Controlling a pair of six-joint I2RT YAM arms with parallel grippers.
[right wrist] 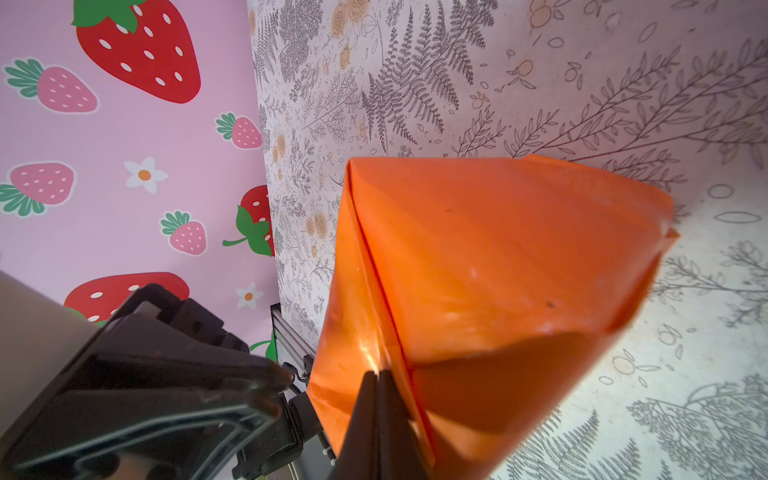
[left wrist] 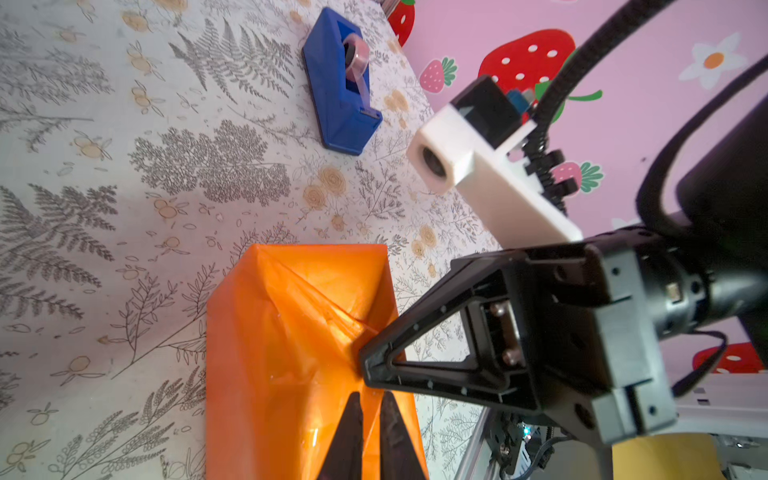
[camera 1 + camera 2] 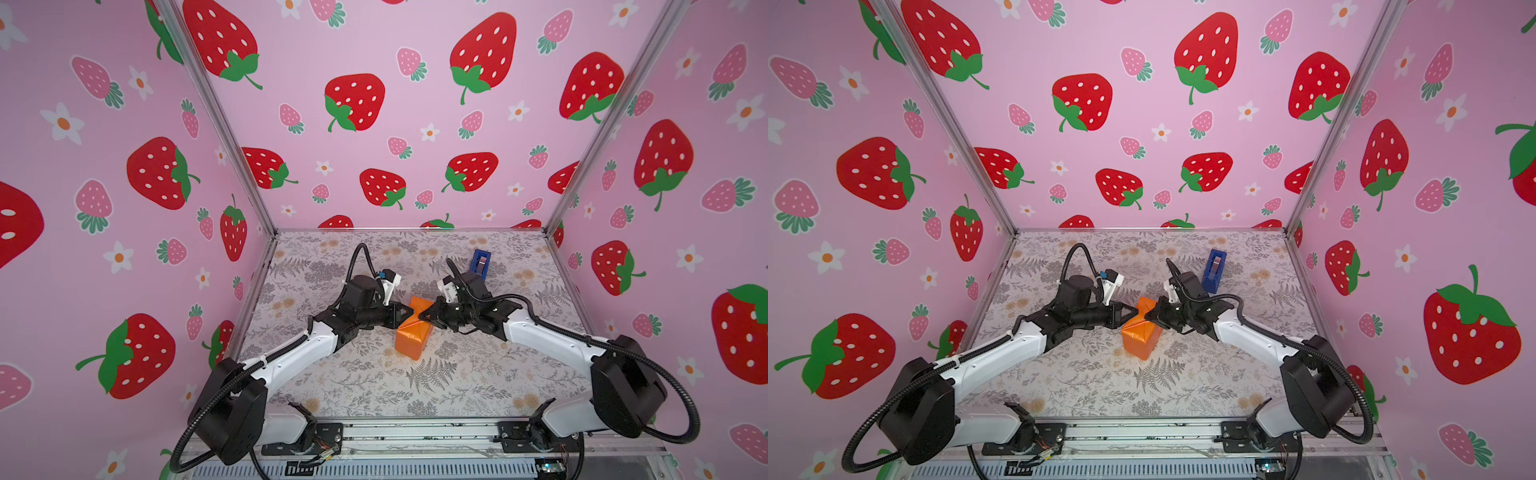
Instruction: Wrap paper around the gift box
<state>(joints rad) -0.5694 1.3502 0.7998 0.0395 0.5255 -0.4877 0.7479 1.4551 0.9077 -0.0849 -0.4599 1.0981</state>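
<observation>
Left gripper [image 2: 371, 398]: closing at paper [image 3: 413, 338] fold, nearly shut. Right gripper [image 1: 376, 376]: jaws together, tips touching paper, desk [image 3: 374, 386] centre.

The paper [image 3: 414, 336] at mid-frame was glossy bright orange, creased and catching glare; the tape dispenser [image 2: 328, 95] was smooth blue plastic with a dull sheen, its tape roll [image 2: 356, 48] clear and shiny; the table covering [image 3: 374, 386] looked matt, printed with grey ferns; the walls [image 3: 374, 50] were matt printed sheet; the frame rails [image 3: 224, 124] were brushed metal; the arm shells [image 3: 291, 357] were smooth white plastic; the cable conduit [image 2: 582, 54] was ribbed black plastic.
</observation>
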